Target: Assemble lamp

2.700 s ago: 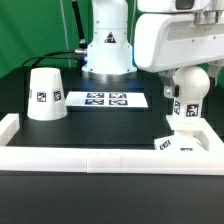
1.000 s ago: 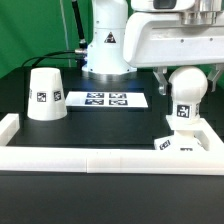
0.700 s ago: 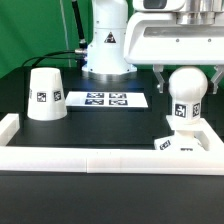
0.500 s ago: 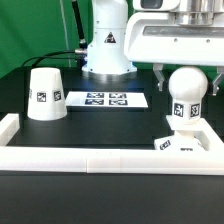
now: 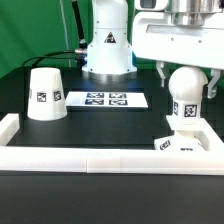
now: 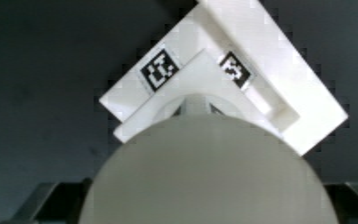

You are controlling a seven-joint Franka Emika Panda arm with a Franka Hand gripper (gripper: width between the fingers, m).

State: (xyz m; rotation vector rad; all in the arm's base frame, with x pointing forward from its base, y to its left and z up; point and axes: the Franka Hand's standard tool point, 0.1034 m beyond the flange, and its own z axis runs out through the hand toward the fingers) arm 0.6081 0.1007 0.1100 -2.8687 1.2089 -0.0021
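a: entry, lamp assembly. where's the gripper (image 5: 188, 80)?
b: hanging over the bulb (image 5: 186, 97), at the exterior view's right. its two grey fingers (image 5: 162, 72) come down on either side of the round head, one on each flank.
a: clamped?
b: reads that way. the jaws have closed in on the head, with a finger against each side of the white plastic. so: partly closed, gripping the bulb.
a: bulb position?
b: upright, stem down on the middle of the base (image 5: 186, 140), with the tag on the stem facing the camera. whether it's seated in a socket or just resting there, cannot tell.
a: base?
b: flat on the black table (image 5: 100, 125), tucked into the corner of the white rail (image 5: 90, 162) at the exterior view's right, with a tag on its near edge.
a: wrist view?
b: mostly bulb (image 6: 202, 170). the blurred head fills much of the frame. beyond it the base (image 6: 274, 90) shows as a white square turned on the diagonal, two tags on it. this view is no help on the opening.
a: shade?
b: the shade (image 5: 45, 93) stands wide end down at the exterior view's left, well apart from bulb and base, tag facing the camera. the arm is nowhere near it.
a: anything else?
b: the marker board (image 5: 106, 99) lies flat between shade and bulb, in front of the robot pedestal (image 5: 107, 45).
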